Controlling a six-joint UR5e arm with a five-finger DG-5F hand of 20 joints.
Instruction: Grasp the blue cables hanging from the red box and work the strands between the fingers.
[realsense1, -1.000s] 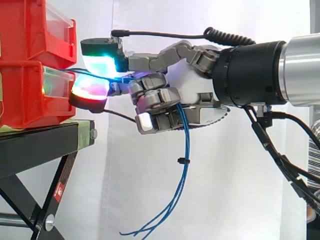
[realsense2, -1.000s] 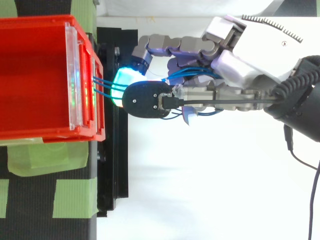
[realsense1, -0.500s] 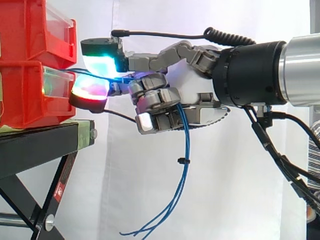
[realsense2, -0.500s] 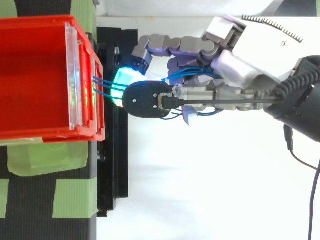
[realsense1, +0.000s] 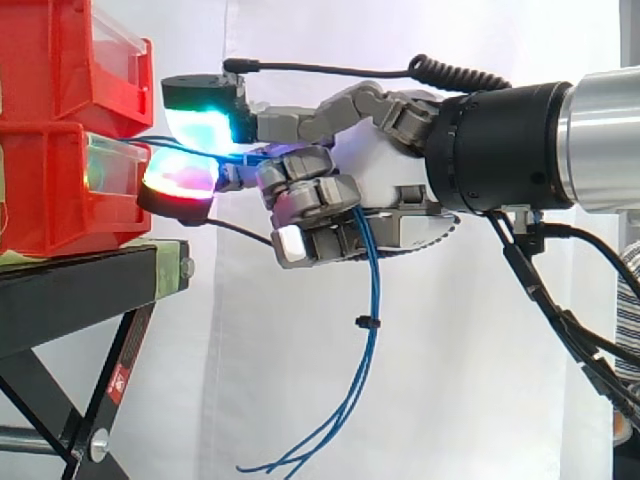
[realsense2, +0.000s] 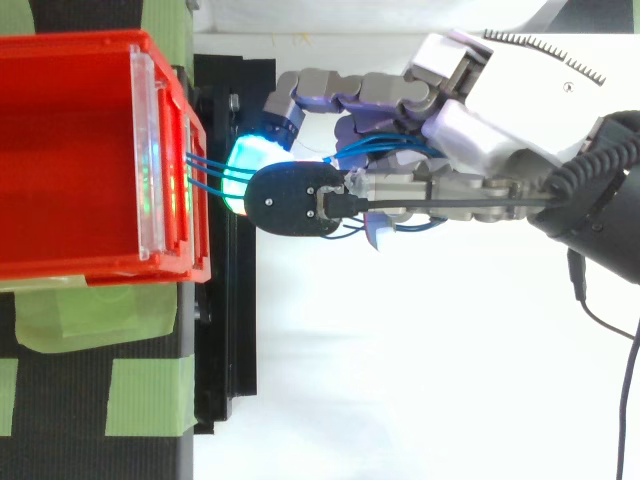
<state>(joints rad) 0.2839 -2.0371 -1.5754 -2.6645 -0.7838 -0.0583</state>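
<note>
In the side view, the hand (realsense1: 378, 188) is clenched on the blue cables (realsense1: 370, 300). Two glowing pads (realsense1: 200, 125) pinch the strands from above and below, just short of the red box (realsense1: 50, 200), which stands beyond the fingertips. Behind the pads the strands thread through the curled fingers, then drop below the palm. Their loose ends dangle well under the hand.

In the top view, the strands leave the box's front (realsense2: 197, 200) and cross a short gap to the pads. They then loop among the curled fingers beside the palm.

The grasp looks done. What is left, I judge, is rolling and sliding the strands between the fingers.
</note>
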